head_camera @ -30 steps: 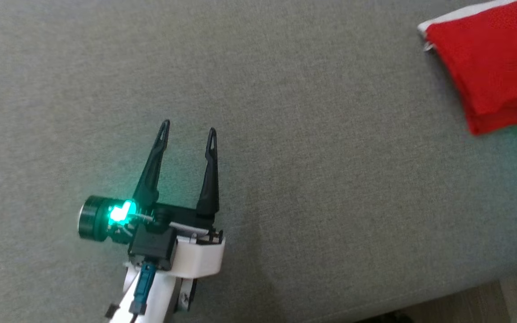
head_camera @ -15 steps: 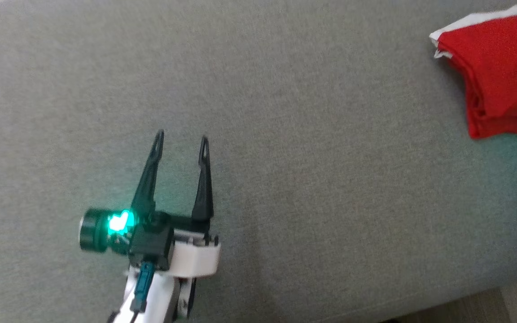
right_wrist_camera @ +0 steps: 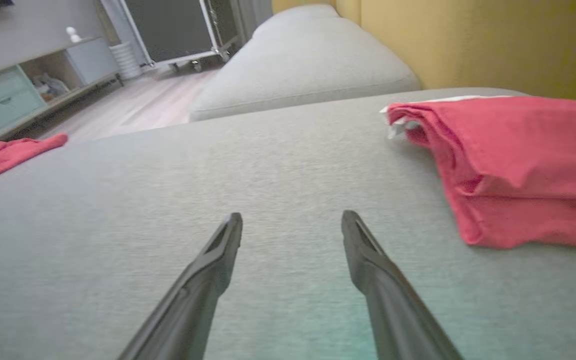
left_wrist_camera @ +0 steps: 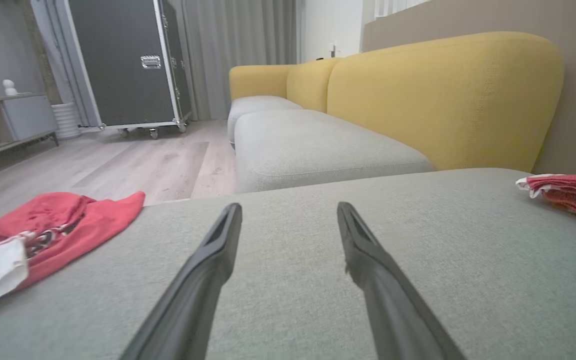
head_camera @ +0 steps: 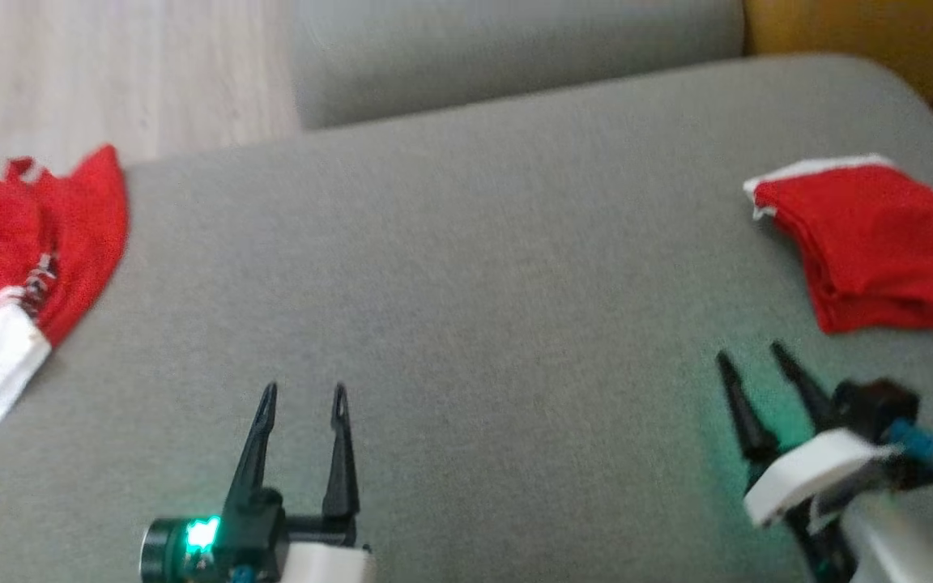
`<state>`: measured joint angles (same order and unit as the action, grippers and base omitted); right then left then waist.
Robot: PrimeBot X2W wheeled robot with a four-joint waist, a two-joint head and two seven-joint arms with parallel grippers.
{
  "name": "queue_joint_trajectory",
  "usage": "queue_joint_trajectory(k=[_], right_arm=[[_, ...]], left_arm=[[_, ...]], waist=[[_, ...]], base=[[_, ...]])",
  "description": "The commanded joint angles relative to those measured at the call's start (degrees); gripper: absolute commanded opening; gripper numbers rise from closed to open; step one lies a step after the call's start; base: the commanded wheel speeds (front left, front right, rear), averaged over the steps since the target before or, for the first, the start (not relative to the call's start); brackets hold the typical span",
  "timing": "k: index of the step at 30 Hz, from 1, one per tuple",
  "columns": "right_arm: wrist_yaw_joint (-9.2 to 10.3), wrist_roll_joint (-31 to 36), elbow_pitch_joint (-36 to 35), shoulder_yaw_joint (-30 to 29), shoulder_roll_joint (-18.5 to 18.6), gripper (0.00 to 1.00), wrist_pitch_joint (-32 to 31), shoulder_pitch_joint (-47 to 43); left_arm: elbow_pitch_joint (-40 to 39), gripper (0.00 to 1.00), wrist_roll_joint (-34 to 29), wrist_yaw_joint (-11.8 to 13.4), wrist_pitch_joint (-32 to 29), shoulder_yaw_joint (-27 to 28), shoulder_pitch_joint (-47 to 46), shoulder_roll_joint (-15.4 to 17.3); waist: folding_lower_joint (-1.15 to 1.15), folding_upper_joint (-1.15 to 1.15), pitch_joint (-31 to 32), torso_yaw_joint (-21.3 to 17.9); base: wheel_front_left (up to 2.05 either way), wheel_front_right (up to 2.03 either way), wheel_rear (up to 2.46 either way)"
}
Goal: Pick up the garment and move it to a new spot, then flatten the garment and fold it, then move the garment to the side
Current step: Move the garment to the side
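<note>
Grey upholstery of a wide sofa seat [head_camera: 515,283] spreads across the head view and carries everything the arms work on. Behind it in the left wrist view rises a yellow backrest [left_wrist_camera: 443,95], with a second grey seat cushion [left_wrist_camera: 318,145] running away beside it. A pale wooden floor [left_wrist_camera: 143,165] lies further off, with a black wheeled flight case [left_wrist_camera: 123,65] standing on it. On the seat's far left edge lies a crumpled red-and-white garment [head_camera: 70,219], rumpled, its white part nearest the robot. Well apart from it, near the seat's right edge, sits a folded red garment [head_camera: 879,235], stacked in neat layers with a white strip along its far side. Plain grey fabric lies between the two garments. The left gripper [head_camera: 304,393] hangs low over the middle of the seat, jaws spread with bare upholstery showing between them. The right gripper [head_camera: 750,352] is just beside the folded garment's near corner, apart from it, jaws likewise spread. A small green light [head_camera: 201,534] glows on the left wrist.
</note>
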<state>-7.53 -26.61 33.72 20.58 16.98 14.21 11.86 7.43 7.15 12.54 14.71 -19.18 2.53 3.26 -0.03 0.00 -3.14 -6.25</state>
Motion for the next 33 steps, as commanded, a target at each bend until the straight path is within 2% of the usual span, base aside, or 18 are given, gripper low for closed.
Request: queue_joint_trajectory(k=[1, 6, 14, 22, 33], right_arm=[[0.04, 1.7, -2.8, -0.6, 0.0, 1.00, 0.8, 0.4], [0.04, 10.1, -11.0, -5.9, -5.1, 1.00, 0.8, -5.3], [0.04, 17.4, -20.2, -12.7, -9.4, 1.00, 0.8, -13.8], [0.04, 19.3, -21.2, -15.1, -11.2, 1.00, 0.8, -18.8], [0.04, 19.8, -20.6, -14.7, -11.7, 1.00, 0.8, -19.8]], left_arm=[[-1.4, 1.00, 0.0, -0.1, 0.3, 2.3, -0.9, -0.3], [-1.0, 1.00, -1.7, -0.2, 0.3, 3.8, 1.3, -0.2], [-4.1, 1.00, -3.9, -0.7, 0.3, 5.2, 5.5, 0.1], [-4.8, 1.00, -4.6, -1.9, 0.3, 6.1, 9.0, 0.3], [-4.4, 1.00, -4.9, -2.5, 0.3, 7.5, 9.7, 0.1]], waist=[[0.03, 0.00, 3.7, 2.2], [0.03, 0.00, 6.0, 3.1], [0.03, 0.00, 9.2, 4.9], [0.03, 0.00, 10.6, 6.3], [0.03, 0.00, 11.3, 6.8]], base=[[0.00, 0.00, 0.00], [0.00, 0.00, 0.00], [0.00, 0.00, 0.00], [0.00, 0.00, 0.00], [0.00, 0.00, 0.00]])
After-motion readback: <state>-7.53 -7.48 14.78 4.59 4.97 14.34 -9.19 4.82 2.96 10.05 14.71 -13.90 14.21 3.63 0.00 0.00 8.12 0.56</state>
